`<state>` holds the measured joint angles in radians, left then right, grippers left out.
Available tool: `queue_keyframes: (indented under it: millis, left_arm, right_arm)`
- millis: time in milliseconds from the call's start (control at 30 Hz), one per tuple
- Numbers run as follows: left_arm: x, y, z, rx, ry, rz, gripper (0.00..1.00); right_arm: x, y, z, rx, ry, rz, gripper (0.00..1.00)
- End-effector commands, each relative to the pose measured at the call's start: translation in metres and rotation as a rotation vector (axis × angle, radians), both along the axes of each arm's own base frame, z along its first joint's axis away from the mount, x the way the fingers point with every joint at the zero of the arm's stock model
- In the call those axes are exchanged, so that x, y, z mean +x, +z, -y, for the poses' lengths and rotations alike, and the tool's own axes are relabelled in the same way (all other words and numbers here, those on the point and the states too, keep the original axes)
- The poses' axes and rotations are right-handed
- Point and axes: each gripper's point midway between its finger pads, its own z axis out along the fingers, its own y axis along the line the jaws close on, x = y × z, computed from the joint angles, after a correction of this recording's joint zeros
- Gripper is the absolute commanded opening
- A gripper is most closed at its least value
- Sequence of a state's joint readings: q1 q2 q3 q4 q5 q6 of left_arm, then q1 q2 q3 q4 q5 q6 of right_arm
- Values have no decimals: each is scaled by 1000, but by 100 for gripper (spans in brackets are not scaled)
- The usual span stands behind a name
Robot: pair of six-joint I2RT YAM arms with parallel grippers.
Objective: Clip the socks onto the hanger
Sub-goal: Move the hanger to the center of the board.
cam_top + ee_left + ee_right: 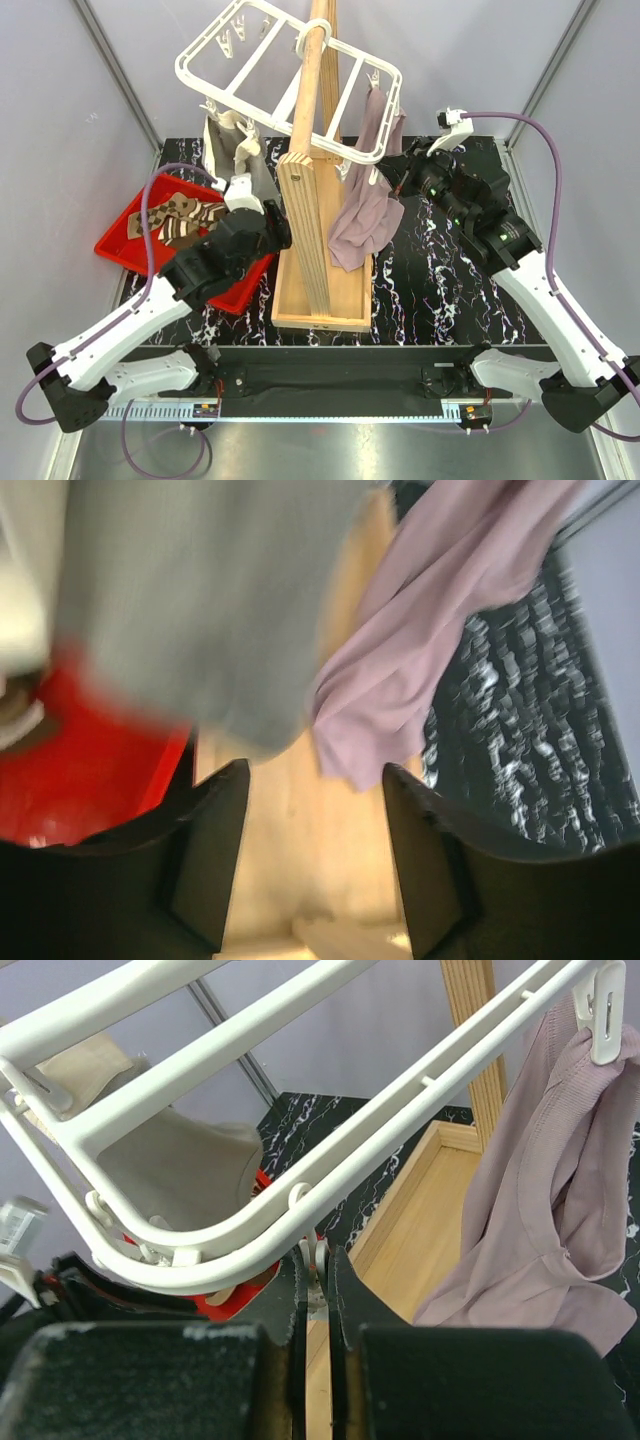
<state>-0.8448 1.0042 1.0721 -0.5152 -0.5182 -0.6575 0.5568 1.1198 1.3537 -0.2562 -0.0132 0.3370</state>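
The white hanger [290, 80] hangs from the wooden pole. A mauve sock [365, 215] is clipped at its right side, and beige socks [225, 145] and a grey sock [262, 172] hang at its left. My right gripper [400, 182] is under the hanger's near right corner. In the right wrist view it [316, 1260] is shut on a white clip peg [320, 1252] below the frame [250, 1230]. My left gripper [275, 222] is open and empty. In the blurred left wrist view it [315, 772] is below the grey sock [190, 610] and next to the mauve sock [410, 660].
A red tray [118, 240] at the left holds brown-and-cream socks [182, 220]. The tall wooden stand [312, 230] with its long base stands between the arms. The tabletop is black marble.
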Motion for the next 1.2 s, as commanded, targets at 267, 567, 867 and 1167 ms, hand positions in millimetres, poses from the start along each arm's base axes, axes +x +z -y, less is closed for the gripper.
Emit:
queue_keyframes:
  millis: [267,567,867,1167]
  left_arm:
    - [-70,-128,0,-69,-59,-343,8]
    - [-118,-182,61,7,-237,-461,0]
    - [-97,-167,114,19,-301,-397,0]
    - [-81,-173,100,42,-214,-394,0]
  right_arm:
    - [1,-10,-8,-29,37,-20,0]
    - [1,-28,-9,-43,40,-48,0]
    - [-3,-29,-3,-57,25,-42,0]
    - [-1,-33,3,-87,1,-44,0]
